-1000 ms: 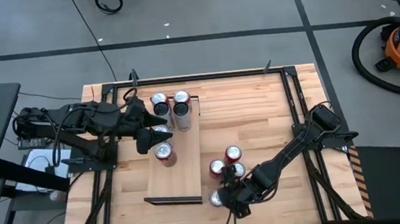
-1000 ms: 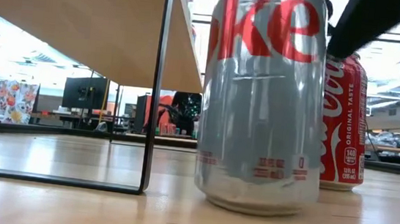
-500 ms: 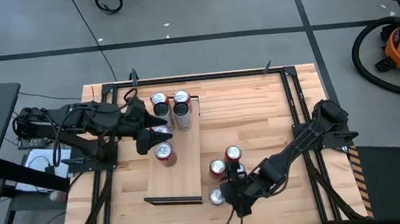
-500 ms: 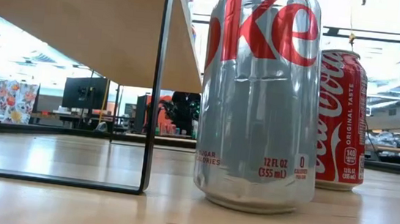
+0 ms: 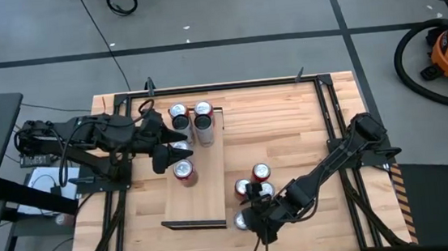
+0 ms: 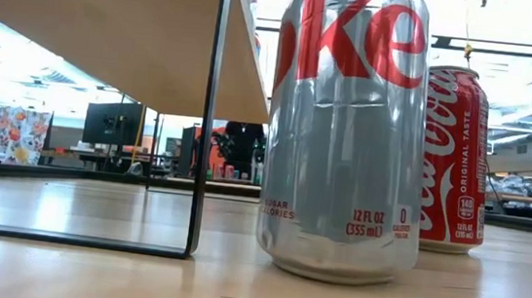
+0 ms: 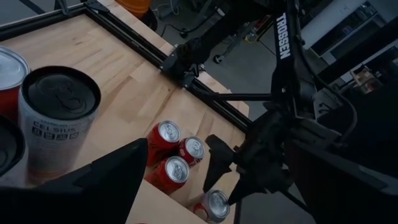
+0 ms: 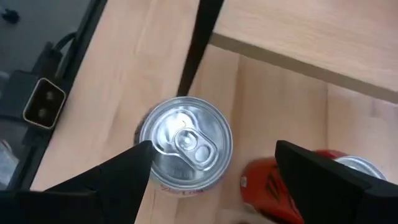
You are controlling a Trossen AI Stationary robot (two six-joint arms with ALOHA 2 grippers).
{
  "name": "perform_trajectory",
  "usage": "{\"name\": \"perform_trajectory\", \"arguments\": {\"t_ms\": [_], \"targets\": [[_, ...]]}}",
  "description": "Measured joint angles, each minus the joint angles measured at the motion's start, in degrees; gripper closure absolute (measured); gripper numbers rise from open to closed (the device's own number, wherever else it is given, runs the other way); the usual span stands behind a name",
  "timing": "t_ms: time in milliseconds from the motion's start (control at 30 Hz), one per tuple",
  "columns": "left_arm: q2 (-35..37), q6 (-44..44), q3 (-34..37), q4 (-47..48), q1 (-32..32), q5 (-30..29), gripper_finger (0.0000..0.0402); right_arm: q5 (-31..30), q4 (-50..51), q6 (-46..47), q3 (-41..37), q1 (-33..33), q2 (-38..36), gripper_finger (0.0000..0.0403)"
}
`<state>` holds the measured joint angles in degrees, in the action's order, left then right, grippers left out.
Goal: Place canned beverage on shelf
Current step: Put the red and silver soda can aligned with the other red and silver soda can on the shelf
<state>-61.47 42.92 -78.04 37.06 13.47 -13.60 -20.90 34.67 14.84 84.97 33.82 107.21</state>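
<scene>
Silver can (image 8: 185, 148) sits partly hidden under right gripper (image 5: 255, 212), jaws apart; left gripper (image 5: 164, 157) jaws apart.

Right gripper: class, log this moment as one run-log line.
right gripper: open, above silver can | left gripper: open, over shelf | silver can: on table

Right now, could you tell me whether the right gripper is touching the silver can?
Apart. In the right wrist view the right gripper hovers above the silver can, jaws spread to either side of it, with tabletop showing between the right jaw and its lid.
</scene>
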Motion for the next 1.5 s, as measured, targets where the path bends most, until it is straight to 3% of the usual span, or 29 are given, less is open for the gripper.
{"name": "perform_trajectory", "arguments": {"t_ms": [133, 567, 900, 1000, 1133, 1500], "targets": [[0.00, 0.00, 0.00, 0.00, 0.01, 0.01, 0.0013, 0.57, 2.46, -1.68, 0.27, -0.30, 0.29, 0.0053], [0.00, 0.00, 0.00, 0.02, -0.01, 0.01, 0.0013, -6.50, 7.58, -7.31, 0.34, -3.29, -1.21, 0.0053], [0.00, 0.64, 0.00, 0.02, 0.00, 4.58, 0.0013, 1.27, -1.24, 4.96, 1.36, -2.41, -2.70, 0.0053], [0.00, 0.92, 0.00, 0.04, 0.01, 4.91, 0.0013, 0.04, -4.02, 8.66, 1.40, -1.65, -1.67, 0.0053], [0.02, 0.90, 0.00, 0.06, 0.01, 4.91, 0.0013, -3.63, -4.73, 6.92, 1.46, -0.84, 0.68, 0.0053], [0.02, 1.69, 0.00, 0.10, -0.01, 4.89, 0.0013, -4.68, -1.18, 7.00, 1.46, -1.71, 3.42, 0.0055]]}}
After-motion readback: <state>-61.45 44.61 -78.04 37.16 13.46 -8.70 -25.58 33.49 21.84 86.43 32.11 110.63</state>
